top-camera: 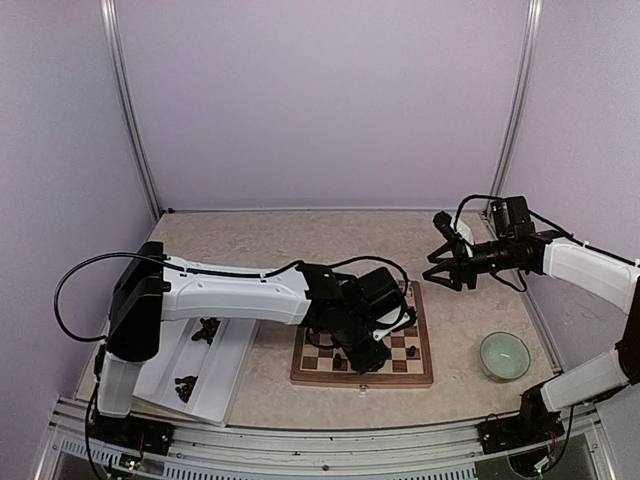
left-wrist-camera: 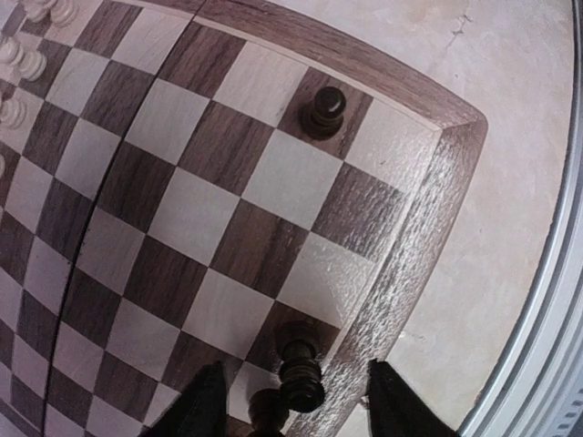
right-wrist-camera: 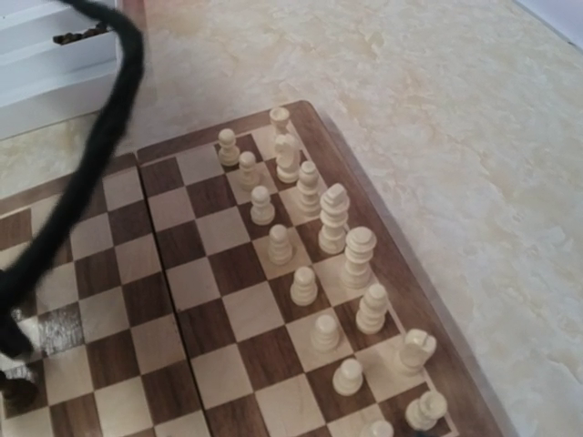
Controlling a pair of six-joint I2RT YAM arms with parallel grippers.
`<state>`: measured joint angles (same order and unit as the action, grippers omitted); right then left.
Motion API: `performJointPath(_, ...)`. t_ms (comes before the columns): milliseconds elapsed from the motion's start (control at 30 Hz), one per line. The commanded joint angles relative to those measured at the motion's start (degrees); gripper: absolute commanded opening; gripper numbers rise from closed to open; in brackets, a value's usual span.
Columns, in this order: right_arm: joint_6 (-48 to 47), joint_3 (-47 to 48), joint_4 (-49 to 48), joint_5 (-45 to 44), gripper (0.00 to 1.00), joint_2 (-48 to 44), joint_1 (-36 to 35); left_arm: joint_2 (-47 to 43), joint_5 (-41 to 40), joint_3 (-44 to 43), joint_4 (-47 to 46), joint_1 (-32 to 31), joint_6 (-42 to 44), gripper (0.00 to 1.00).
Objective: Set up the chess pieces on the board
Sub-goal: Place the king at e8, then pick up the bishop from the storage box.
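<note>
Between wide-apart fingers point(left-wrist-camera: 208, 405) of left gripper point(left-wrist-camera: 293, 384), untouched chess pieces point(left-wrist-camera: 302, 360).

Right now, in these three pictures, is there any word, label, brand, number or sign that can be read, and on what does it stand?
None: no text can be read in any view.
The board shows only plain checkered squares and a brown frame, with no letters or numbers along its edge.
The white tray, the green bowl, the left arm and the right arm carry no legible mark.
</note>
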<state>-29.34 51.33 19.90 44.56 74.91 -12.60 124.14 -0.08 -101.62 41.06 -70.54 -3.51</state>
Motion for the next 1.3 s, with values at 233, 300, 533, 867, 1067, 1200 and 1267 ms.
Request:
performJointPath(233,0.46,0.54,0.81,1.25,0.56,-0.01,0.56,-11.29,0.18,-17.92,7.40,9.78,-13.27,0.99)
performJointPath(300,0.58,0.69,0.76,0.99,0.55,-0.11,0.55,-15.33,7.35,-16.48,3.04,13.85,-17.85,0.99)
performJointPath(533,1.44,1.90,0.80,-0.30,0.56,1.40,0.56,-32.01,28.35,-1.75,-27.20,26.40,-42.00,0.99)
performJointPath(867,1.81,4.99,3.16,-0.86,0.56,6.11,0.56,-36.68,31.91,-0.09,-36.18,27.49,-46.74,0.99)
performJointPath(1067,1.79,5.06,3.28,-1.56,0.56,5.57,0.56,-36.34,34.64,1.58,-39.94,28.83,-48.92,0.99)
performJointPath(1200,1.74,4.25,2.64,-1.66,0.56,5.08,0.56,-36.51,34.97,3.08,-42.79,28.66,-49.71,0.99)
performJointPath(1267,1.75,4.04,2.55,-1.67,0.56,4.90,0.52,-35.98,35.97,2.82,-43.91,28.26,-49.95,0.99)
